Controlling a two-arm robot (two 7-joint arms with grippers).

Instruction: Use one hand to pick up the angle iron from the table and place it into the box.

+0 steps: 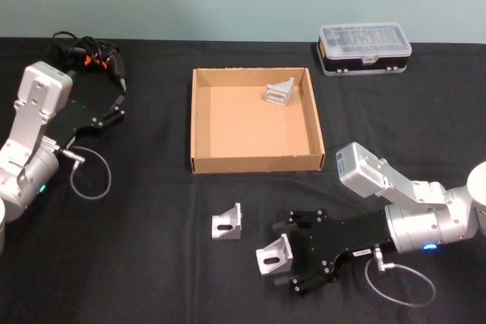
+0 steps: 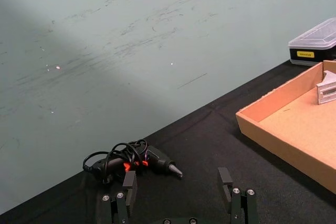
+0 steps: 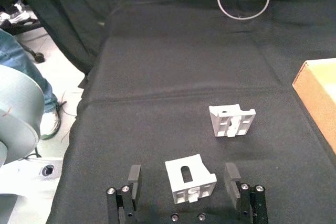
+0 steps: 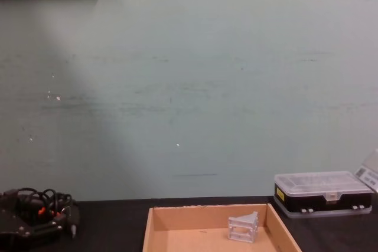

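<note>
A first angle iron (image 1: 274,256), small and silver, was set on the black worktop (image 1: 137,263) near its front edge, slotted face turned up. It was flanked by the spread fingers of the right claw (image 1: 284,254), with a gap left on each side. A second angle iron (image 1: 227,223) was stood just beside it to the left, nearer the box (image 1: 257,163). The box, a shallow open tan cardboard tray, was placed mid-worktop. A third angle iron (image 1: 280,91) was held in its far right corner.
</note>
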